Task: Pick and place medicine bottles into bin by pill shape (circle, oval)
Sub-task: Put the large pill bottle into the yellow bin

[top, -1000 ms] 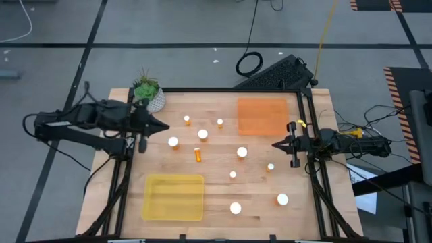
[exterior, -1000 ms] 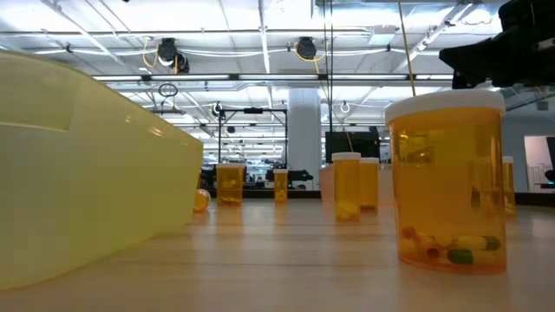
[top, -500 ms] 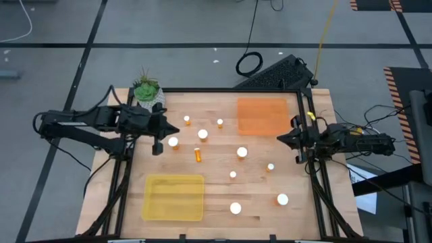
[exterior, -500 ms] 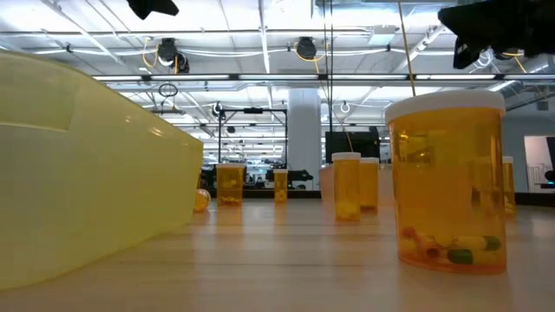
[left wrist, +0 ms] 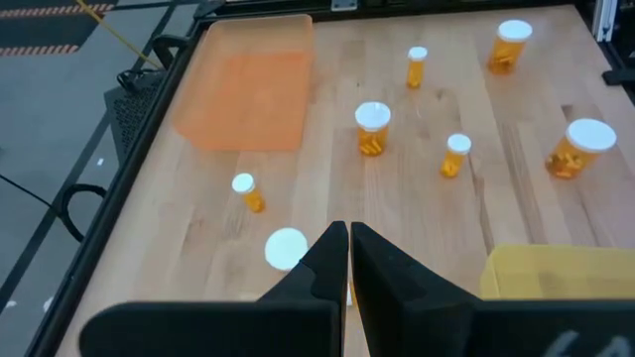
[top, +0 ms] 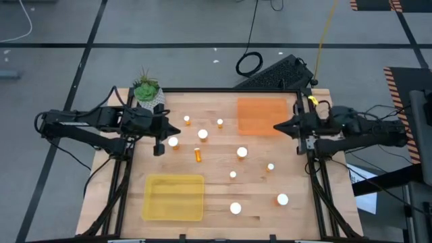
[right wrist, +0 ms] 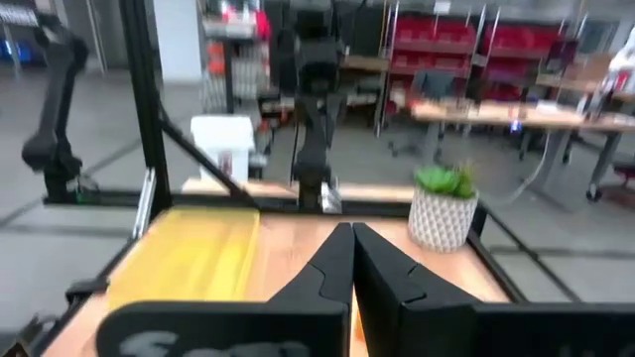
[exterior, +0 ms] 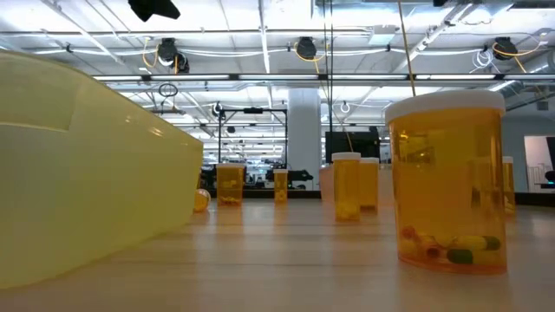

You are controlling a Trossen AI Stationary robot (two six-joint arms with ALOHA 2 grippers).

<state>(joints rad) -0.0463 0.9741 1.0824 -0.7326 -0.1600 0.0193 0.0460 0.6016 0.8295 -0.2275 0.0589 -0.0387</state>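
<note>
A: High view first. Left gripper (top: 167, 127) at the surface's (top: 216, 199) left side, just beside a white-capped medicine bottle (top: 173, 142), not touching it.

B: Jaws?

A: Pressed together in the left wrist view, tips meeting, nothing between them (left wrist: 347, 238). Same on the right gripper (top: 276, 127): jaws closed and empty in its wrist view (right wrist: 349, 238), hanging at the orange tray's (top: 262, 115) right edge.

B: And the other bottles?

A: Scattered upright across the middle of the surface, one lying on its side (top: 198, 154) below the bottle near the left gripper. Two more wide-capped ones (top: 235, 208) near the front edge, right of the yellow tray (top: 173, 197). None in either tray.

B: Anything else?

A: Potted plant (top: 148, 93) at the far left corner.
</note>
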